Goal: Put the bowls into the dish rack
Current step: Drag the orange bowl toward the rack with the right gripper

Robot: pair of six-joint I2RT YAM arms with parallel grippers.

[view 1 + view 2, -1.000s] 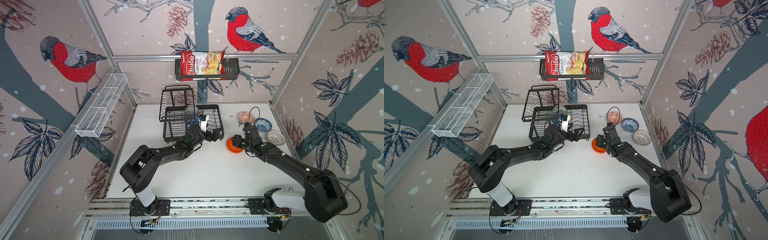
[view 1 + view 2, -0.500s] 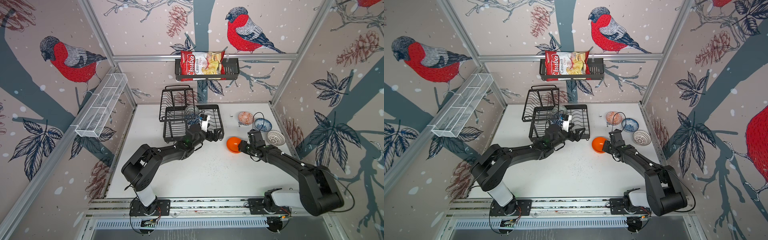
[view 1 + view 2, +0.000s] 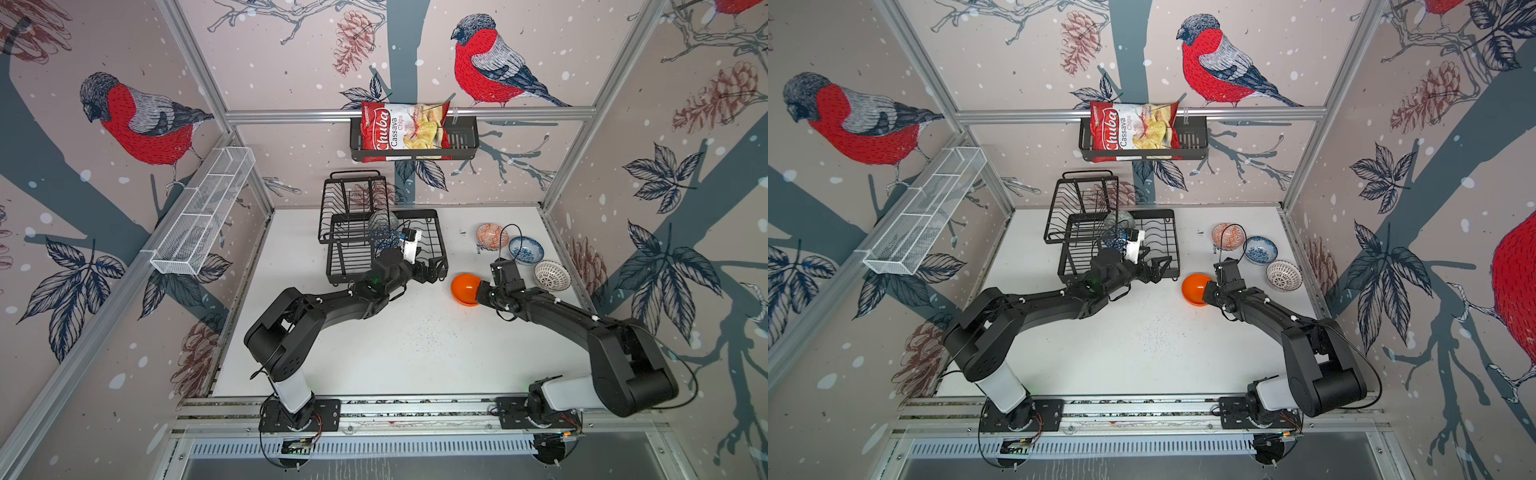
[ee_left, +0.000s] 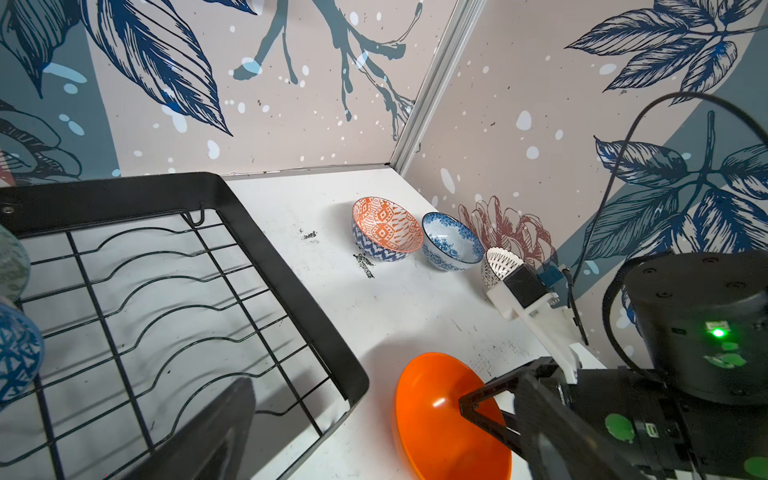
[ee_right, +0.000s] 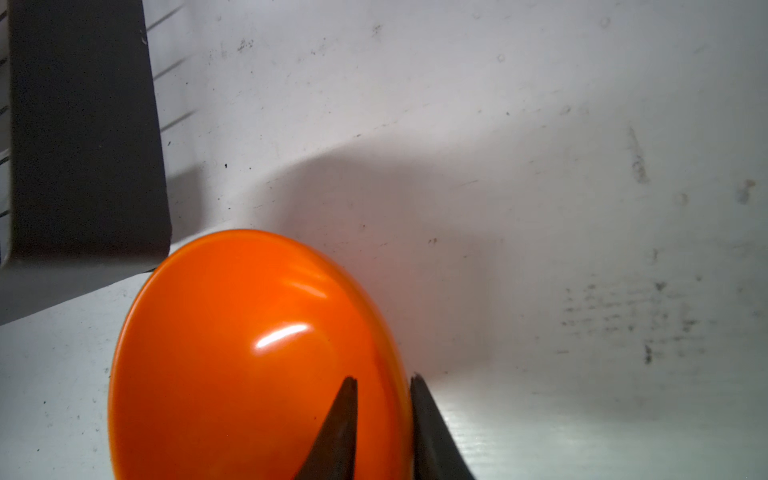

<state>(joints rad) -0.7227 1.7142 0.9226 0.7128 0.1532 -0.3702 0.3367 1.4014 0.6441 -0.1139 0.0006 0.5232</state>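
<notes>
The right gripper (image 5: 384,380) is closing on the tilted orange bowl's rim, just right of the dish rack (image 4: 286,286), while the left gripper (image 3: 430,270) hangs wide open nearby.

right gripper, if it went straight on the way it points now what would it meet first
Beyond the orange bowl it is closing on, the right gripper seems to face bare table beside the dish rack. The bowl's edge might brush the rack's corner first; depth is unclear.
</notes>
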